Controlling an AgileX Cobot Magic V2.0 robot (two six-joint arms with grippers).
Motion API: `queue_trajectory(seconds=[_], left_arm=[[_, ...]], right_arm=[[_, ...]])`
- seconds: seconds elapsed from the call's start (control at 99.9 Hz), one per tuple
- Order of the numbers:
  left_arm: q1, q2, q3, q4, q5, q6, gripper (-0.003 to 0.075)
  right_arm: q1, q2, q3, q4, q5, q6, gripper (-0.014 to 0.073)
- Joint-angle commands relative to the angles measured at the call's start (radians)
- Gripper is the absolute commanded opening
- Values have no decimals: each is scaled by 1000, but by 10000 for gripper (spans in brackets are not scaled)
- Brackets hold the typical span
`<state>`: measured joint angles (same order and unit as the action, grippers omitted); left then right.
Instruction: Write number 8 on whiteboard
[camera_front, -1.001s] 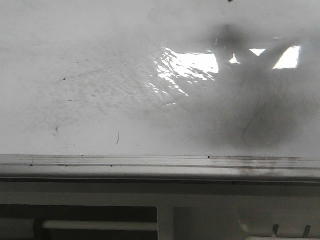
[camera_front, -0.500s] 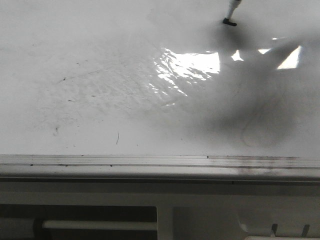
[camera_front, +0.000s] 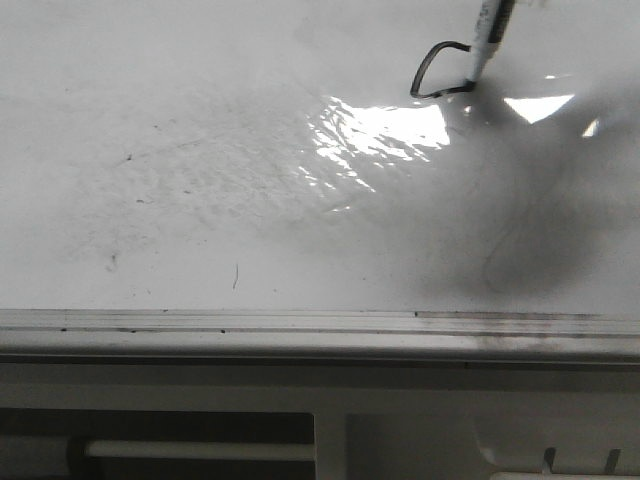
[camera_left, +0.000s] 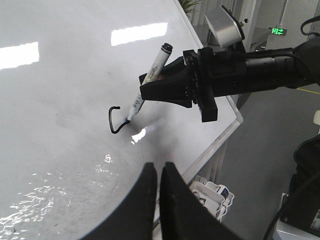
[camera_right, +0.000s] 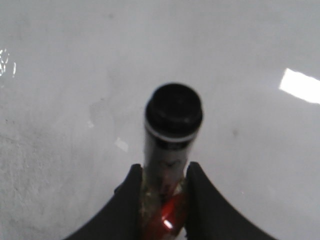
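Right gripper (camera_left: 165, 85) clamped on marker (camera_front: 487, 35), tip touching whiteboard (camera_front: 200, 150) at partly drawn number 8 (camera_front: 432, 72), far from silver rail (camera_front: 250, 322). Left gripper (camera_left: 159, 177) closed, empty.

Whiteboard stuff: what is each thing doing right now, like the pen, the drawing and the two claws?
Large glossy white whiteboard: scuffed with grey smears, mostly blank.
Thin black marker line of the number 8: only one curved hook drawn, unfinished.
White marker pen with black end: tilted, tip touching the board.
Right claw: shut on the pen.
Left claw: shut, holding nothing.
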<state>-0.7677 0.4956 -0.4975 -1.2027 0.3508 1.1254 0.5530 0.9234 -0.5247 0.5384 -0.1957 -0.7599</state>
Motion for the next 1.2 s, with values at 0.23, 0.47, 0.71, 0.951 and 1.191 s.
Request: queue_trajectory(seconds=[0.23, 0.47, 0.71, 0.951, 1.191], left_arm=[[-6, 8, -27, -25, -23, -6, -20], [-6, 8, -27, -25, -23, -6, -20], [-6, 8, -27, -25, -23, -6, -20], [-6, 8, -27, -25, -23, -6, -20], [-6, 8, -27, -25, -17, -6, -20]], right_arm=[[-51, -31, -20, 18, 158, -36, -59], [22, 41, -26, 18, -99, -36, -64], [-21, 41, -27, 18, -197, -54, -64], [-21, 55, -97, 18, -146, -54, -64], [-14, 21, -146, 18, 47, -54, -64]])
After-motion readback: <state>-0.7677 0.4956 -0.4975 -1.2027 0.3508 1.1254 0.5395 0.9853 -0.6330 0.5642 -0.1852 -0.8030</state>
